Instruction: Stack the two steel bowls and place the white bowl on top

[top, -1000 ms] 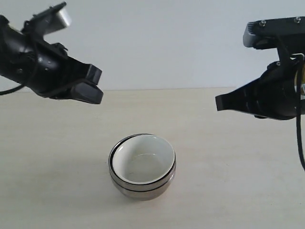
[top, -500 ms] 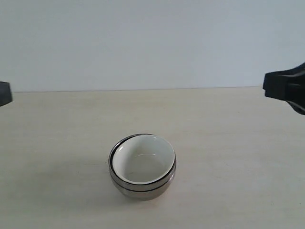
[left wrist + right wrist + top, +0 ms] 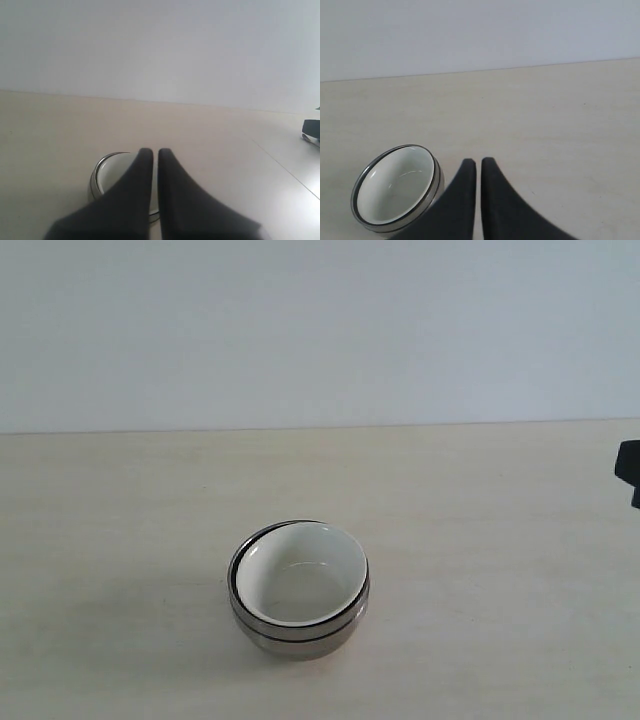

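The two steel bowls (image 3: 296, 636) are sitting nested, well short of the worktop (image 3: 500, 540)'s far edge, their insides hidden by the white bowl (image 3: 300, 585) resting on top. The left end effector (image 3: 155, 152) and right end effector (image 3: 478, 162) are hanging empty, fingers almost touching.

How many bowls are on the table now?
3, as far as visible, nested in one stack: the white bowl on top, one steel bowl around it, and the other steel bowl at the bottom. Another could be hidden inside.

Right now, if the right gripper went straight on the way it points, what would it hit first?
Probably only bare table ahead of the right gripper; the white bowl sits off to one side.
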`<state>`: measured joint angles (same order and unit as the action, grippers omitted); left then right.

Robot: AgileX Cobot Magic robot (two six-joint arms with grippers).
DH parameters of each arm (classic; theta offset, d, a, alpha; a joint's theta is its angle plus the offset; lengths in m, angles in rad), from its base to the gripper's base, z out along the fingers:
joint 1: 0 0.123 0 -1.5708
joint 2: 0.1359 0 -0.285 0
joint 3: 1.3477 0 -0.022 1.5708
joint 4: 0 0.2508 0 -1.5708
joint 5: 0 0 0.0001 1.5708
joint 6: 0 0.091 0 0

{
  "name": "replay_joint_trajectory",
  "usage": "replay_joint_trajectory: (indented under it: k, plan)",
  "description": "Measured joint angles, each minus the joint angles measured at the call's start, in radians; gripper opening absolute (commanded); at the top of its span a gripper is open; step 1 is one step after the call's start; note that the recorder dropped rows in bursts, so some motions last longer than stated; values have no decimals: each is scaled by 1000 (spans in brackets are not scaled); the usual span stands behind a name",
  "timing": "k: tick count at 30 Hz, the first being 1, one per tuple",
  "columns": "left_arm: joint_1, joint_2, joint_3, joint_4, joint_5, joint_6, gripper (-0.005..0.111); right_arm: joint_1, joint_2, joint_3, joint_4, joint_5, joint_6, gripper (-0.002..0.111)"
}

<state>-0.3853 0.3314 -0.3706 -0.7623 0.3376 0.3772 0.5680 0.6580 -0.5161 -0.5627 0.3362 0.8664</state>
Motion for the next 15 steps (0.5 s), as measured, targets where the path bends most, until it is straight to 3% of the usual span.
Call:
replay_joint_trajectory:
  k: [9,11,15]
  plan:
    - [0,-6,4,0,-47,43,4,0,0,0,0,0,0,0]
    - [45,-67,26,0,-127,124,4,0,0,0,0,0,0,0]
    - [222,-241,111,2,-338,212,4,0,0,0,0,0,0,0]
